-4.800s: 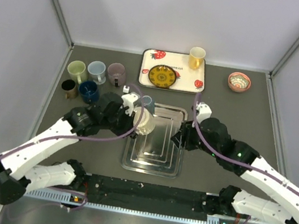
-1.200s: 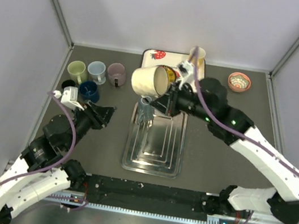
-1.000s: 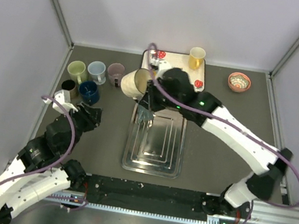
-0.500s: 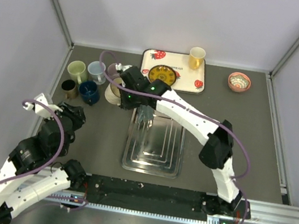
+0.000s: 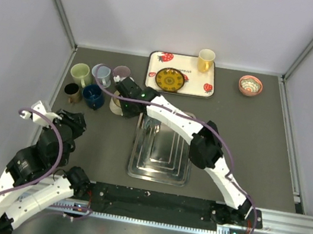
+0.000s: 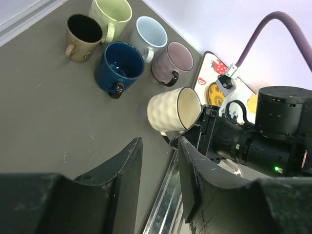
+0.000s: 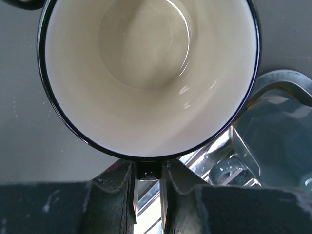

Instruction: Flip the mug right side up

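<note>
- The right gripper point(image 7: 147, 178) is clenched on the cream mug point(image 6: 171, 112), its fingers pinching the dark rim at the near edge of the mouth.
- The mug is tilted, its mouth turned toward that gripper.
- It sits just left of the steel tray's point(image 5: 162, 157) far-left corner, near the navy mug point(image 6: 119, 66) and the purple mug point(image 6: 173, 57).
- I cannot tell whether it touches the table.
- The left gripper point(image 6: 158, 145) is released, with its fingers apart and nothing between them, well apart from the mug.
</note>
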